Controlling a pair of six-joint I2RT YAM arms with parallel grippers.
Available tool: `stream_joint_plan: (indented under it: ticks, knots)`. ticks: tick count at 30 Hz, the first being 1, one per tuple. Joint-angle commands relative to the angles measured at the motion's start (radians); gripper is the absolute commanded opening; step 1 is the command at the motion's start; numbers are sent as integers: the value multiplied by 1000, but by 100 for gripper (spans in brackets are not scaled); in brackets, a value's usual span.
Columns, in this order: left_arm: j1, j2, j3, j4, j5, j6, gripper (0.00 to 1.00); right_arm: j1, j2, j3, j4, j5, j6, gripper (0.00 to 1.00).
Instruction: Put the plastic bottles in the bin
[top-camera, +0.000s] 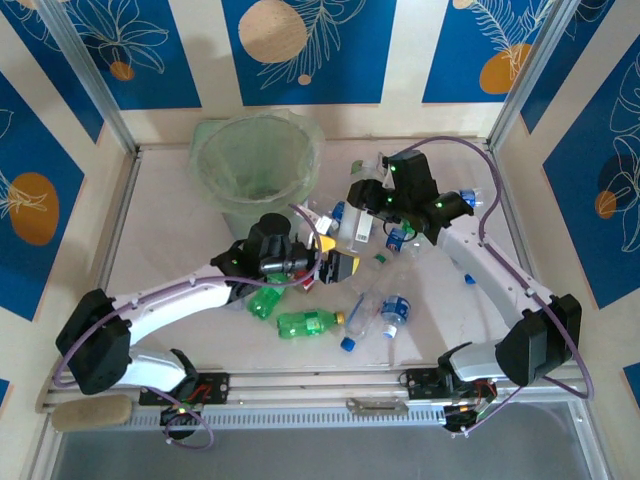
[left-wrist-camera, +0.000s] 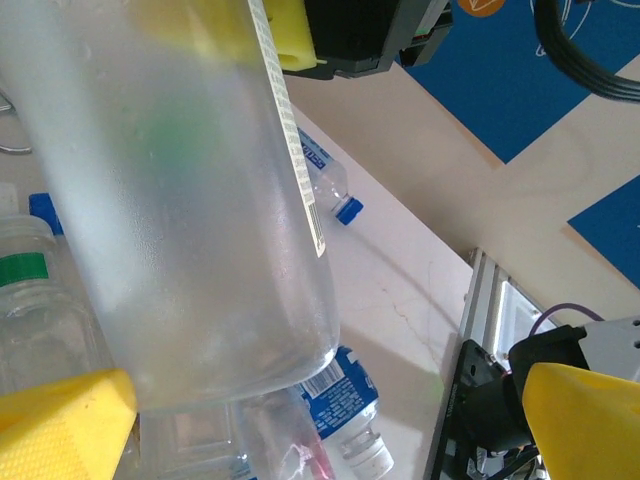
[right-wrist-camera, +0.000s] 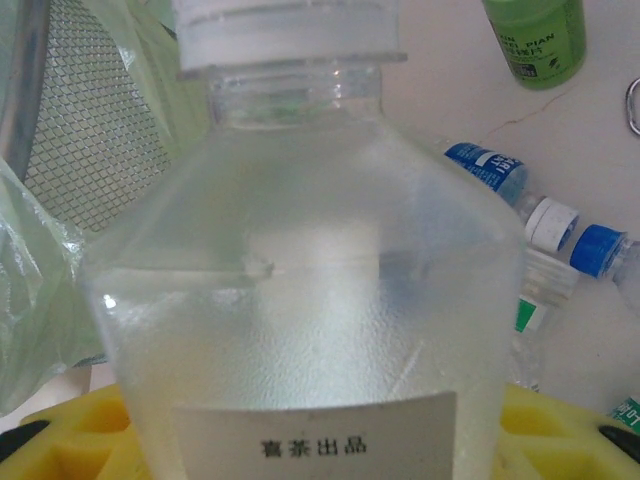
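Observation:
My right gripper (top-camera: 366, 205) is shut on a frosted clear bottle (top-camera: 356, 228) with a white cap (right-wrist-camera: 290, 30) and a white label; yellow fingers (right-wrist-camera: 560, 435) flank its body (right-wrist-camera: 300, 300). It hangs just right of the pale-green bin (top-camera: 255, 160), whose bag (right-wrist-camera: 50, 260) shows beside it. My left gripper (top-camera: 336, 258) is open just below that bottle. The frosted bottle (left-wrist-camera: 190, 220) looms between the widely spread yellow fingers (left-wrist-camera: 60, 420). Other plastic bottles lie on the table: green ones (top-camera: 310, 323), blue-labelled clear ones (top-camera: 395, 310), and one (left-wrist-camera: 345, 400) under the left gripper.
More bottles lie near the right arm (top-camera: 470, 200), one with a blue cap (top-camera: 468, 278). A green bottle (right-wrist-camera: 535, 40) and blue-capped ones (right-wrist-camera: 600, 250) lie beyond the held bottle. An aluminium rail (top-camera: 330, 385) runs along the table's near edge; frame posts stand at the corners.

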Motion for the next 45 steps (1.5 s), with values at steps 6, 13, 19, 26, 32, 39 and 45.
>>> stream_joint_plan:
  ticks: [6, 13, 19, 26, 32, 39, 45]
  knots:
    - [-7, 39, 48, 49, -48, 53, 100, 39, -69, -23, 4, -141, 109, 49]
    - [-6, 58, 59, 55, -144, 23, 100, 48, -136, -100, -2, -72, 128, 45]
    - [-6, 102, 64, 144, -110, -22, 87, 50, -153, -117, 36, -101, 140, 45]
    - [-6, 125, 82, 146, -56, -33, 75, 55, -160, -145, 61, -99, 158, 45]
    - [-6, 134, 91, 104, -71, -44, 69, 64, -166, -167, 113, -94, 172, 45]
    - [-6, 130, 97, 82, -93, -43, 43, 76, -165, -174, 138, -84, 169, 53]
    - [-3, 113, 96, 72, -118, -39, 42, 71, -181, -164, 118, -43, 159, 77]
